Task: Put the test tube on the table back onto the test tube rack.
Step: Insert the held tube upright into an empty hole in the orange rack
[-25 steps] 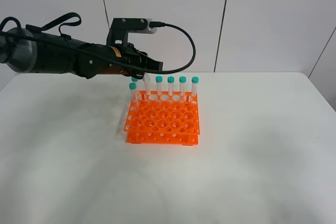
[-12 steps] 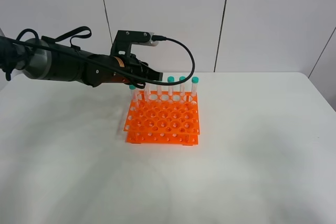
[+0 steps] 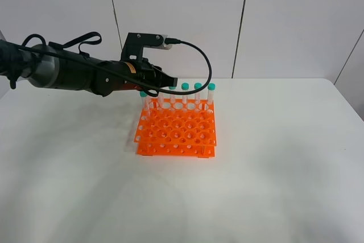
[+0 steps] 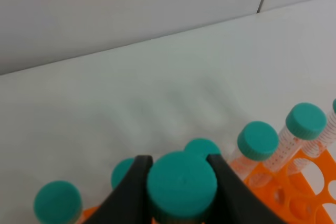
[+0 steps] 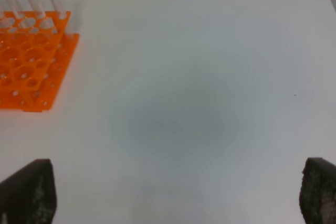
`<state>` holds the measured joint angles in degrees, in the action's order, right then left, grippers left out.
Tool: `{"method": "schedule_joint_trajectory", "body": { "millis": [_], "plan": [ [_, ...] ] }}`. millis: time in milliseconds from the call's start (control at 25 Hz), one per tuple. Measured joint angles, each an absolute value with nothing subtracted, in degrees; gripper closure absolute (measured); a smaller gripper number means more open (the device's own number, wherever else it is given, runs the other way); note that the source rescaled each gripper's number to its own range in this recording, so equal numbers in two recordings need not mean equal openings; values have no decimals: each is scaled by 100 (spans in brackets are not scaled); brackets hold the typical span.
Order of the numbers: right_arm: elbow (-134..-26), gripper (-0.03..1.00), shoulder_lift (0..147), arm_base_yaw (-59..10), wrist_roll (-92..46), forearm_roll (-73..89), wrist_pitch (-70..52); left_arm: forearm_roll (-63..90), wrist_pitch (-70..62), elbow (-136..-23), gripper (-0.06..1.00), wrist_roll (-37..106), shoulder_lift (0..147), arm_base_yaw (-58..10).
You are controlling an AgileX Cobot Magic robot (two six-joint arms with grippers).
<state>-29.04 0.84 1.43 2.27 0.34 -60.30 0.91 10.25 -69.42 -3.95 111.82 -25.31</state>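
Note:
My left gripper (image 3: 164,83) is shut on the teal cap of the test tube (image 3: 160,100) and holds it upright at the back row of the orange test tube rack (image 3: 177,132). In the left wrist view the cap (image 4: 181,183) sits between my two black fingers (image 4: 131,190). Several identical tubes (image 3: 197,94) stand in the same row, close on both sides. The tube's lower end is down among the rack holes; how deep, I cannot tell. My right gripper (image 5: 173,182) is open and empty above the bare white table (image 5: 199,103), right of the rack (image 5: 31,61).
The rack stands at the middle of the table (image 3: 273,163), with its front rows of holes unfilled. A black cable (image 3: 202,55) loops over the left wrist camera, above the rack. A white panelled wall (image 3: 284,21) stands behind the table.
My left gripper has come down and slightly right with the tube, from above the back row to the level of the other tubes' caps. The right arm has not moved.

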Motion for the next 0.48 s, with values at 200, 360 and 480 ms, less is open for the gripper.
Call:
{"method": "schedule_joint_trajectory", "body": {
  "millis": [200,360,480],
  "plan": [
    [-2904,-3,84,143,227,34,-6009,86,1025,-6942,94,-395,11202,-2473],
    [-2904,-3,84,143,227,34,-5954,87,984,-6942,94,-395,11214,-2371],
    [-2904,-3,84,143,227,36,-5937,87,983,-6942,94,-395,11214,-2353]
  ]
}}
